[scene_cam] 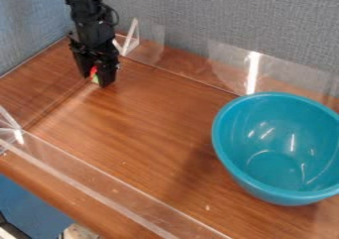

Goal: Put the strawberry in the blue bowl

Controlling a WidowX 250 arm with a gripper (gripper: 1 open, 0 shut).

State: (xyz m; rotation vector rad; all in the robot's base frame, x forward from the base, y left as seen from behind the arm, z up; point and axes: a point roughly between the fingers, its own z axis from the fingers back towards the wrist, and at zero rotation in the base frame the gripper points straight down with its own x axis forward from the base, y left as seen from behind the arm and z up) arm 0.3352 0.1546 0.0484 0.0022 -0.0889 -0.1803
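At the far left of the wooden table, my black gripper (98, 74) points straight down. It is shut on the small red strawberry (95, 75), which shows as a bit of red and green between the fingertips, just above or on the table. The teal-blue bowl (280, 146) stands at the near right, upright with nothing inside, well apart from the gripper.
Clear acrylic walls (225, 66) ring the wooden table top (133, 134). A blue-grey fabric backdrop (239, 15) rises behind. A clear upright panel (130, 35) stands just right of the gripper.
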